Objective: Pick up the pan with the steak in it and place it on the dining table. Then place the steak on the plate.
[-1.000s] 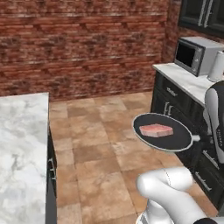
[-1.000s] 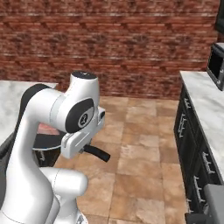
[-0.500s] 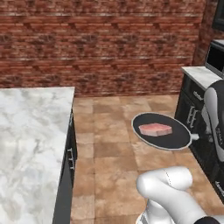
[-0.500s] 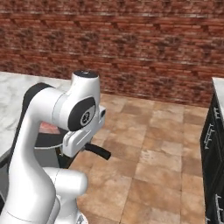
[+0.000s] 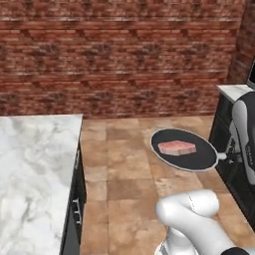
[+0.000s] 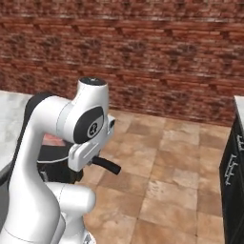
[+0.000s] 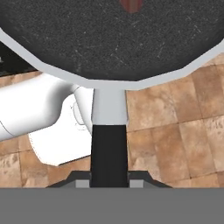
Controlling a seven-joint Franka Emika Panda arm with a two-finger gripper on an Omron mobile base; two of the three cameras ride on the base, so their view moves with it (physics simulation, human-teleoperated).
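View swung since earlier frame: base turning, table [image 5: 35, 164] now fills more of left side, black-drawer counter sliding off right. Pan [image 5: 184, 149] held level over tiled floor, well apart from table. Steak [image 5: 177, 147] lies flat in pan, near middle. Gripper [image 7: 109, 183] clamped tight on pan handle [image 7: 109, 153]. Done, by my read: pan lifted with steak aboard. Left: reach table, set pan down, move steak to plate.

Black pan [image 5: 185, 149] holding steak [image 5: 177, 147] above tiled floor [image 5: 119, 169], dining table [image 5: 35, 169] left
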